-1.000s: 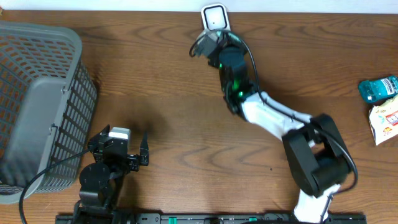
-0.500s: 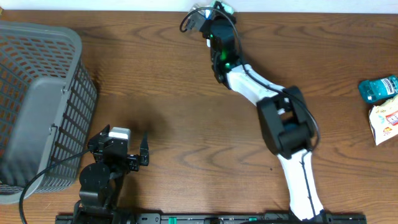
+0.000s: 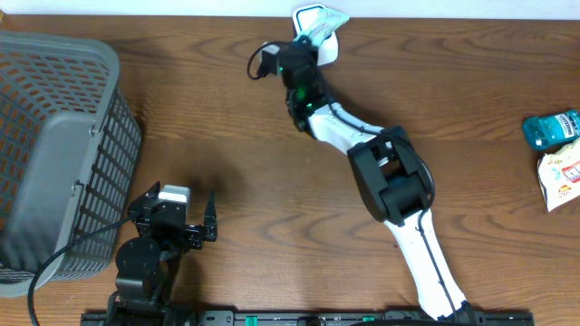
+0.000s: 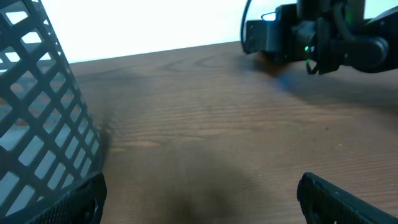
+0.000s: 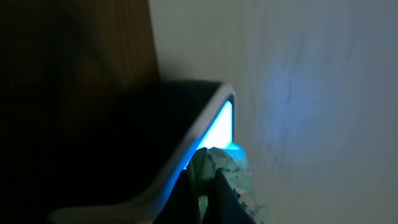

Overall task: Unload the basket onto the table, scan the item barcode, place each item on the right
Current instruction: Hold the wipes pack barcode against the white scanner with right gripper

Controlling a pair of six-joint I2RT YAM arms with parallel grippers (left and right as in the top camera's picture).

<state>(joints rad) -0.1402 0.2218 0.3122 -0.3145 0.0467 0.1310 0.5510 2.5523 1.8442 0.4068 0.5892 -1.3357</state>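
Holding a small greenish packet (image 5: 219,169) up at the glowing scanner (image 5: 210,132) on the far edge of the bench (image 3: 227,136), the right tool (image 3: 308,33) is clenched on it; the left tool (image 4: 205,208) sits released beside the basket (image 3: 54,154).

Your R arm (image 3: 399,181) runs long across the worktop (image 3: 227,136) to its far edge; R gripper (image 3: 308,38) pinched shut, prob. on a thin packet (image 5: 224,168). L arm (image 3: 145,258) folded by its base, L gripper (image 3: 174,213) raised, fingers (image 4: 348,199) spread wide.
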